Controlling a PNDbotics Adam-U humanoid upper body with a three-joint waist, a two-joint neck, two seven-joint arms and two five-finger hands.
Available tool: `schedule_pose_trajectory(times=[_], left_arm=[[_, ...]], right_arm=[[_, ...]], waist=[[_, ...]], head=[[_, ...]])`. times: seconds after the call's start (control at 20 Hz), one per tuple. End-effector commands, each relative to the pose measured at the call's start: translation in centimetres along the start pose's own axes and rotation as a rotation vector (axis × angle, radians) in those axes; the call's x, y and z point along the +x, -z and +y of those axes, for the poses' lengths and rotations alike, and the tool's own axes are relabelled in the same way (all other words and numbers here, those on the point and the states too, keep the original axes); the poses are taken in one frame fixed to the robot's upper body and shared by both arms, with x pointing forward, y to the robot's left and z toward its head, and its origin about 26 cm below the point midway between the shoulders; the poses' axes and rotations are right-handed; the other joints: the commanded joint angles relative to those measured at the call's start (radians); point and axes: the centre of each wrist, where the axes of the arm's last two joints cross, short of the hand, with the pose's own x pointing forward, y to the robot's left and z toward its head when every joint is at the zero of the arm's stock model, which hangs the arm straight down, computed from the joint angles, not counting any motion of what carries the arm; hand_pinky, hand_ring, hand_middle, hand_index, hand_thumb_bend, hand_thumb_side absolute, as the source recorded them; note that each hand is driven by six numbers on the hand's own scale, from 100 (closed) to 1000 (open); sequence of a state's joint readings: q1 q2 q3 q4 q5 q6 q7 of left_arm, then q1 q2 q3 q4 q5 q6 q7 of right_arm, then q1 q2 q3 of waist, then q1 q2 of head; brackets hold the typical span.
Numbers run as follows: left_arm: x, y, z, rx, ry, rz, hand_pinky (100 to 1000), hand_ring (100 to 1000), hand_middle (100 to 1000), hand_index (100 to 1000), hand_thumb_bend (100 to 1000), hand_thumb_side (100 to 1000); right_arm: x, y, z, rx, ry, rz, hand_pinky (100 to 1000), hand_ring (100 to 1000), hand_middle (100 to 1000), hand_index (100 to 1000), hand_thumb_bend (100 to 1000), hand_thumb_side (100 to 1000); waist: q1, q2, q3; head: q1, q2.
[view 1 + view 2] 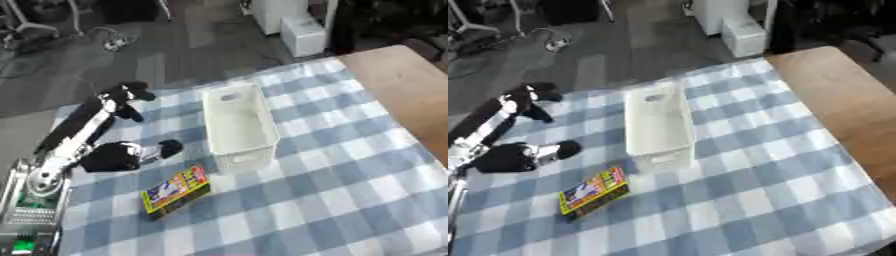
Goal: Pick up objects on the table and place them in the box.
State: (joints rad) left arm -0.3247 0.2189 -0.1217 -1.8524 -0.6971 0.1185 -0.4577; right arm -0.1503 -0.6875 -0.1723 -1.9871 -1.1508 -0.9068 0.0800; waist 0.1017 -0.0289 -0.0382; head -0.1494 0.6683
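so, lines for the step in hand:

colourful pack (pixel 176 191): flat yellow/red/blue box lying on the checked cloth (pixel 350 165), just near-left of the box's near end, apart from it, lying at a slant. judged the first thing to take.

dark object (pixel 122 156): black lump w/ a pale bit beside it, left of the box over the cloth, near the arm. it's the tip of the left hand's lower finger, not a task thing but part of the rig.

white box (pixel 238 125): long, open top, nothing seen inside, stands mid-cloth w/ its long side running away from the robot.

left hand (pixel 125 95): raised over the far-left part of the cloth, well apart from the pack, fingers curled, holding nothing i can see.

right hand: shows in neither view.

wood top (pixel 402 85): bare strip right of the cloth, no task things on it.

how to do it well (my judgement): bring left hand back toward the pack, open before coming down, line fingers across the short width since it lies askew; lift clear of the box rim, let go over the middle of the box.

risk: flat pack may slide on the cloth; low wrist could nudge the box wall.
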Motion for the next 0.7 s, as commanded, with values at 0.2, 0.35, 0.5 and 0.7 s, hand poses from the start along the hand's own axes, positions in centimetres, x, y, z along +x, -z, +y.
schedule_pose_trajectory(times=[0.2,0.35,0.5,0.7], left_arm=[[-0.29,0.23,0.06,-0.144,0.083,0.015,765,703,916,848,686,689],[-0.52,0.39,-0.07,-0.226,0.105,0.045,759,714,905,869,703,667],[-0.56,0.58,-0.17,-0.299,0.121,0.064,743,701,879,867,688,654],[-0.66,0.83,-0.5,-0.387,0.138,0.076,740,708,862,875,674,638]], right_arm=[[0.31,0.97,0.21,0.046,-0.003,-0.004,499,478,474,591,100,1000],[0.34,0.93,0.19,0.045,-0.005,-0.003,499,477,474,591,100,1000],[0.41,0.95,0.13,0.042,-0.009,-0.004,498,477,474,591,100,1000],[0.48,0.9,0.06,0.04,-0.015,-0.003,499,477,473,591,100,1000]], waist=[[-0.007,-0.005,-0.004],[-0.008,-0.007,-0.013],[-0.01,-0.008,-0.021],[-0.01,-0.008,-0.024]], head=[[0.002,0.0],[-0.015,-0.003],[-0.063,-0.011],[-0.112,-0.022]])
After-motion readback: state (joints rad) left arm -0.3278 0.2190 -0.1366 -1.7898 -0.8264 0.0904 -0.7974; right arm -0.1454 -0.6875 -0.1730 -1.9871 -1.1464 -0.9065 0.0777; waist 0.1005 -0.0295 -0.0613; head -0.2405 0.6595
